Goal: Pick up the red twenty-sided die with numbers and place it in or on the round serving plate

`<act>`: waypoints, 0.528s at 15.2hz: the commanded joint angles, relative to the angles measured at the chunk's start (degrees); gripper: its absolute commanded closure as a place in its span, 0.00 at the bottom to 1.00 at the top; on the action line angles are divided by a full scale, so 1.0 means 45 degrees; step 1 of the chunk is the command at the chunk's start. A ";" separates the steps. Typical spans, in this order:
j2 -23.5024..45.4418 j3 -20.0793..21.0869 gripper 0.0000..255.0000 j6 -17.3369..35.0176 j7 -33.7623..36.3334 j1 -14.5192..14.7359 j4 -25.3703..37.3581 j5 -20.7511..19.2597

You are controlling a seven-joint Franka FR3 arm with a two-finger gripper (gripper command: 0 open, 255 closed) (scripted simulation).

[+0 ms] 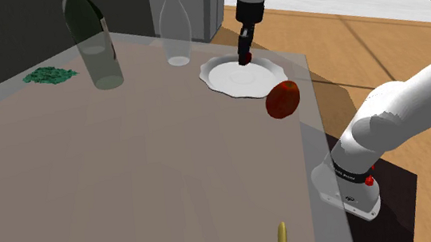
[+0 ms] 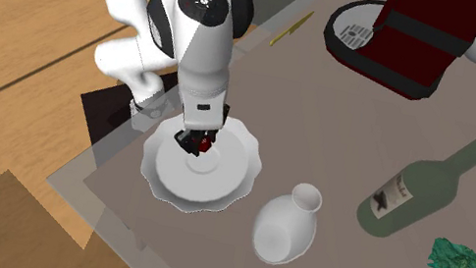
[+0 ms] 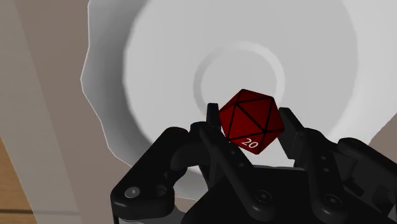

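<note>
The pincer point(image 3: 249, 119) is clamped on the red twenty-sided die point(image 3: 245, 113), one black finger on each side of it and the face marked 20 turned toward the wrist camera. The die hangs over the round white serving plate point(image 3: 159, 76), close to the raised ring at the plate's middle. In the shoulder view the arm comes down nearly upright over the plate, which sits near the desk's point(image 1: 129, 164) far right corner. How much air is left between die and plate is hard to judge; in the second exterior view it looks small, perhaps nearly touching. The step in hand is the release, and it will likely go best if the die is brought straight down until it is just above or resting on the flat middle, not the sloping scalloped rim. A die with so many faces rolls readily, so a drop from height could send it off the plate and toward the desk edge just beside it. The fingers should part slowly and evenly so neither one flicks it sideways, and then the hand should lift straight up. The white jug point(image 2: 285, 226) stands near the plate but well clear of a vertical path.
</note>
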 commanded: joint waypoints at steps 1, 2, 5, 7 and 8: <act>0.0044 0.0024 1.00 0.0386 0.0002 0.0006 -0.0335 0.0012; 0.0058 0.0035 1.00 0.0560 0.0003 0.0010 -0.0495 0.0018; 0.0115 0.0067 1.00 0.1047 0.0005 0.0019 -0.0926 0.0035; 0.0115 0.0067 1.00 0.1047 0.0005 0.0019 -0.0926 0.0035; 0.0115 0.0067 1.00 0.1047 0.0005 0.0019 -0.0926 0.0035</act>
